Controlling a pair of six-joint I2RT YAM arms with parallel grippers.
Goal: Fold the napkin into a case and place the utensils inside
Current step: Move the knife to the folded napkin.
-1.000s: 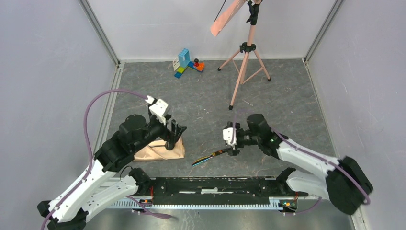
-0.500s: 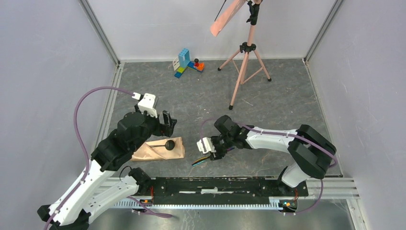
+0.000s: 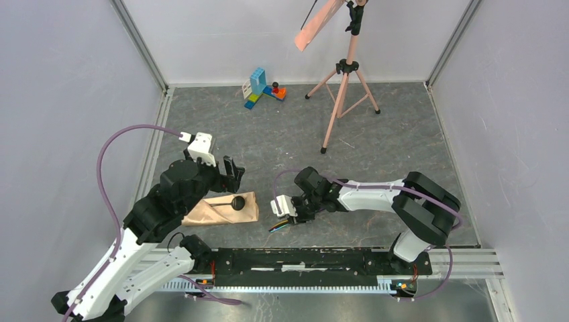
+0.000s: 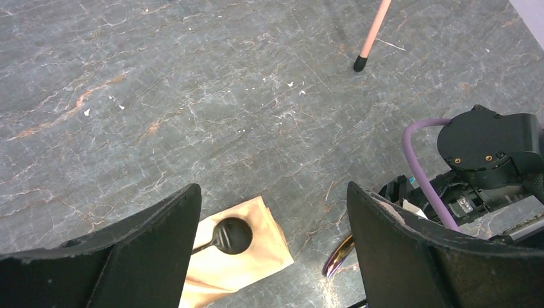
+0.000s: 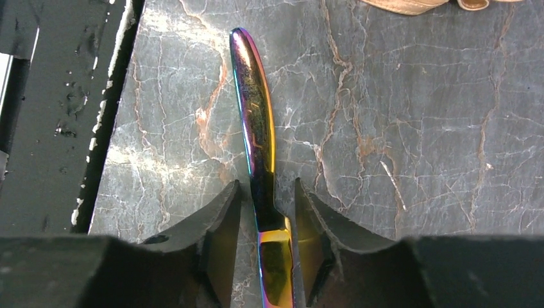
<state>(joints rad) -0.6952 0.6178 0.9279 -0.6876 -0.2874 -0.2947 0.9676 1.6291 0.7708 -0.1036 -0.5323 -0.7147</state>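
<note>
our left tool [image 4: 272,192] spread wide near the case [image 4: 256,260], our right tool [image 5: 267,186] astride the iridescent knife [image 5: 253,96], grip we cannot tell

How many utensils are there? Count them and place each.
2. A rainbow-coloured knife lies between the fingers of the right gripper; a black spoon rests on the folded napkin.

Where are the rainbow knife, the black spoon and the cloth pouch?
Knife [image 5: 255,122]: right wrist view, middle of the blade.
Spoon [image 4: 231,235]: left wrist view, its round end.
Pouch [image 3: 228,216]: top view, bare cloth near its front edge.
</note>
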